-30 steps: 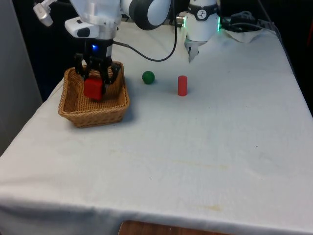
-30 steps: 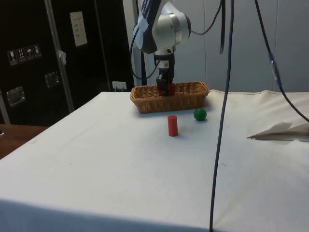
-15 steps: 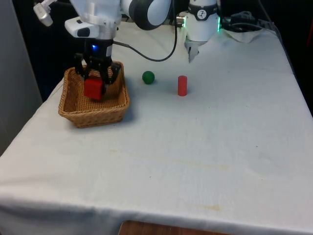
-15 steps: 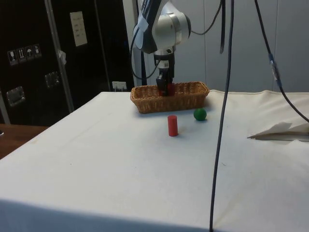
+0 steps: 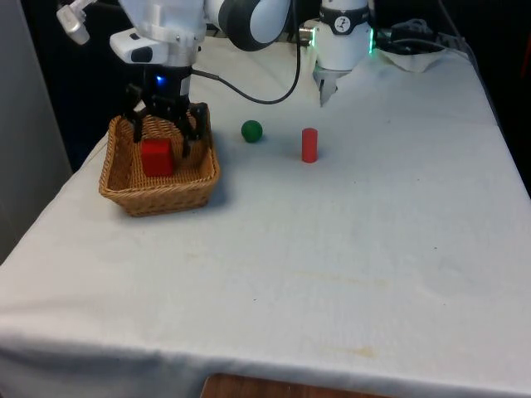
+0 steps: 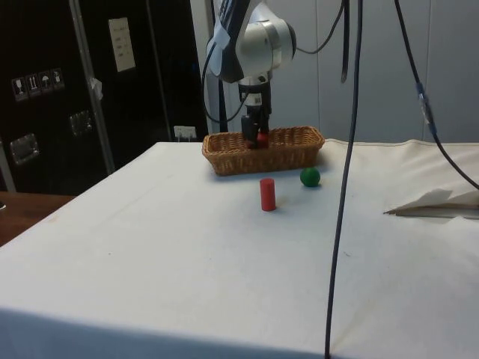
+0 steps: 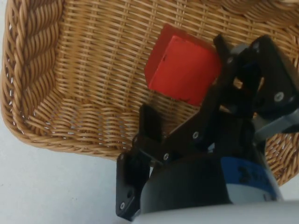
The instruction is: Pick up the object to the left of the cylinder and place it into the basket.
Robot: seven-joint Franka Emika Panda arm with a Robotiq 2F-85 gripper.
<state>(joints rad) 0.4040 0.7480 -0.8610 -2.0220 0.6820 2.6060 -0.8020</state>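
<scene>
Over the wicker basket near the table's corner, the gripper hangs with fingers spread, gripping nothing; the red block lies inside. A straight upward retreat should clear the rim without disturbing it.

One wicker basket is present, containing one red cube. One green ball and one red cylinder stand on the cloth.

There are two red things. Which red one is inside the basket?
The red cube is in the wicker basket, under the open tool. The red cylinder stands upright on the cloth, beside the green ball.
</scene>
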